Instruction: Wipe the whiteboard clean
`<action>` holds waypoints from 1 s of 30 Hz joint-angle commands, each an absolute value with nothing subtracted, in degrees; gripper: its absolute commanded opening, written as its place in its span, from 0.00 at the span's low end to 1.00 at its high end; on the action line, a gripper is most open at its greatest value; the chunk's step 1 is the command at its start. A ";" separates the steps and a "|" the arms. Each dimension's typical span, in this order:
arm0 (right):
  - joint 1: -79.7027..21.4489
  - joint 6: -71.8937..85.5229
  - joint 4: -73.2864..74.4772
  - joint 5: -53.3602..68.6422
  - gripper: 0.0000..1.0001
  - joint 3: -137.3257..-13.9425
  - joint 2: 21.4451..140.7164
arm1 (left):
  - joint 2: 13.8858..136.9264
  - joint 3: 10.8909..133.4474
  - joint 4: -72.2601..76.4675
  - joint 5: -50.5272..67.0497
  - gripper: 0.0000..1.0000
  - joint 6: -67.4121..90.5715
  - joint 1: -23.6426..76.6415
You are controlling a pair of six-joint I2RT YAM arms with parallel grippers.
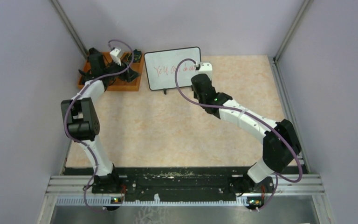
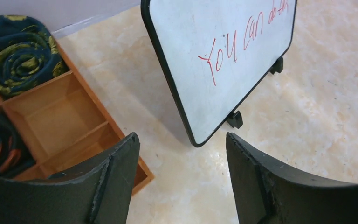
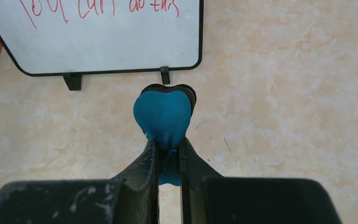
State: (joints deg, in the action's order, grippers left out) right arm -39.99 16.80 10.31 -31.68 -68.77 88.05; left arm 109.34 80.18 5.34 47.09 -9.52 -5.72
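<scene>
- The whiteboard [image 3: 98, 37] stands propped on its little black feet [image 3: 72, 81] at the far side of the counter [image 3: 284, 93], just beside the orange tray [image 2: 60, 116]. Red handwriting [image 2: 242, 42] runs across its middle, so none of the wiping looks done.
- The right gripper [image 3: 168, 144] is pressed together on the lower edge of a blue wiping pad [image 3: 164, 112]. It sits in front of the board's lower right corner and, from the wrist view, is not touching it.
- The left gripper [image 2: 182, 154] is spread wide and holds nothing. It hovers over the tray's near corner, beside the board's left edge.
- Main risk: the board looks light and rests only on small feet. A firm push from the pad could tip it backward or skid it along the counter, since nothing braces it (the left gripper is near enough to do so).
- Second risk: the pad is held by a narrow strip, so it could fold or slip out under wiping pressure.
- Around it: the tray holds dark rolled fabric [image 2: 18, 51] in two compartments, and others are bare. Nothing stands between the pad and the board, though the tray crowds the board's left side.
</scene>
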 commanded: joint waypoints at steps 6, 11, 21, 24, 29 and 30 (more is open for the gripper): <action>-40.25 13.84 8.45 -32.55 0.00 -71.07 86.47 | 119.62 91.56 1.19 60.72 0.69 -8.50 -6.73; -40.30 13.19 8.42 -31.71 0.00 -71.60 87.11 | 124.53 98.44 -0.33 64.64 0.66 -7.60 -6.74; -40.26 13.10 7.45 -29.33 0.00 -73.94 89.99 | 131.34 107.40 7.32 71.90 0.66 3.03 -7.08; -40.25 12.77 7.19 -28.76 0.00 -74.88 90.48 | 133.41 110.37 9.08 72.43 0.66 5.00 -7.06; -40.26 12.16 7.40 -28.68 0.00 -76.22 91.13 | 138.44 116.81 13.57 73.58 0.66 11.62 -7.09; -40.26 12.13 7.41 -28.68 0.00 -76.32 91.14 | 139.26 118.22 14.83 73.54 0.66 12.97 -7.04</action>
State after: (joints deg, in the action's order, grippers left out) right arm -39.99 13.02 9.47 -29.17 -72.49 91.18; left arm 136.03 113.01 8.32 70.89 6.28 -6.87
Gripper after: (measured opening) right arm 0.103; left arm 0.660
